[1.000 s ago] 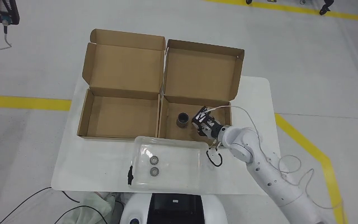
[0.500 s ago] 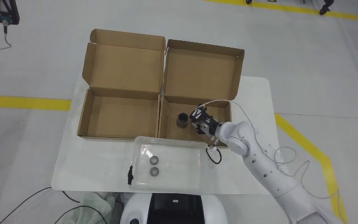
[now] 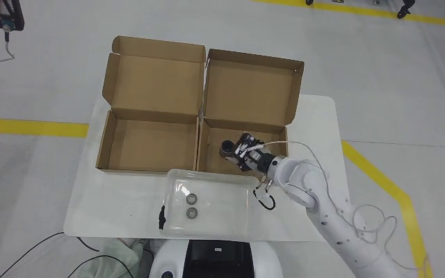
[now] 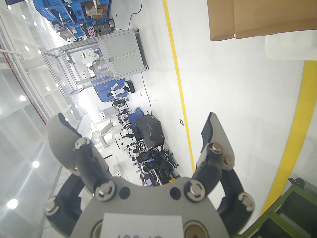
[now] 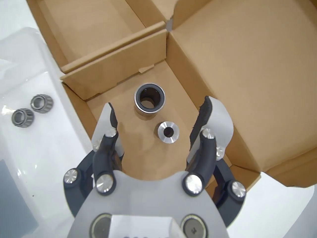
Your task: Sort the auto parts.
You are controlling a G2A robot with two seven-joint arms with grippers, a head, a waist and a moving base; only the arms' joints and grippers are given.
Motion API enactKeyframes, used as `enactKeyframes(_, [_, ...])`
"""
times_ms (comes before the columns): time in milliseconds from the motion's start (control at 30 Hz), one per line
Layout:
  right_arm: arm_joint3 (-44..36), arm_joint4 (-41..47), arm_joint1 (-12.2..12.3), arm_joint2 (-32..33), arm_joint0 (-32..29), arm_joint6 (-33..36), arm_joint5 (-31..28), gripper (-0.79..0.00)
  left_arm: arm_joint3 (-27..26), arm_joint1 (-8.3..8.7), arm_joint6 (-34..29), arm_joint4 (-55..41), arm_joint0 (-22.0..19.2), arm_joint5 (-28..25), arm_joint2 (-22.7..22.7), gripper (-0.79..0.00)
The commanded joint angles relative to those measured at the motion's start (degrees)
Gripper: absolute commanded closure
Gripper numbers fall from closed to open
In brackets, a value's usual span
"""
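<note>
The right gripper (image 5: 158,104) hangs spread wide, holding nothing, over a small metal bushing (image 5: 168,132) lying on the floor of the right cardboard box (image 5: 173,80). Likely hard, smooth and dense, it wants a pinch across its tapered sides. A bearing sleeve (image 5: 149,99) stands just beyond, crowding the fingers. Two roller bearings (image 5: 41,103) lie in the clear tray (image 3: 233,201), near-left.

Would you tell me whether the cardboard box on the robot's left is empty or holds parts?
Empty: the left cardboard box shows bare floor; the dark bushing and silver bushing sit in the right cardboard box.
</note>
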Motion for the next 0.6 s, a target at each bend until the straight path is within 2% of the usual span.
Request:
enactKeyframes(0, [-3.5, -0.5, 0.2, -0.4, -2.4, -2.2, -1.5, -0.606, 0.0, 0.0, 0.0, 0.0, 0.0, 0.0, 0.0, -0.785])
enactKeyframes(133, [-6.9, -2.8, 0.4, -2.4, -5.7, -5.0, -3.1, -0.61, 0.0, 0.0, 0.0, 0.0, 0.0, 0.0, 0.0, -0.785])
enactKeyframes(300, [-7.8, -6.3, 0.2, -5.1, -8.8, -8.7, -1.4, -0.603, 0.0, 0.0, 0.0, 0.0, 0.0, 0.0, 0.0, -0.785])
enactKeyframes(500, [-6.0, -6.5, -0.3, -7.3, -9.6, -13.0, -1.0, -0.539, 0.0, 0.0, 0.0, 0.0, 0.0, 0.0, 0.0, -0.785])
enactKeyframes(567, [-5.8, -6.4, -0.3, -7.5, -9.5, -13.3, -1.0, -0.61, 0.0, 0.0, 0.0, 0.0, 0.0, 0.0, 0.0, -0.785])
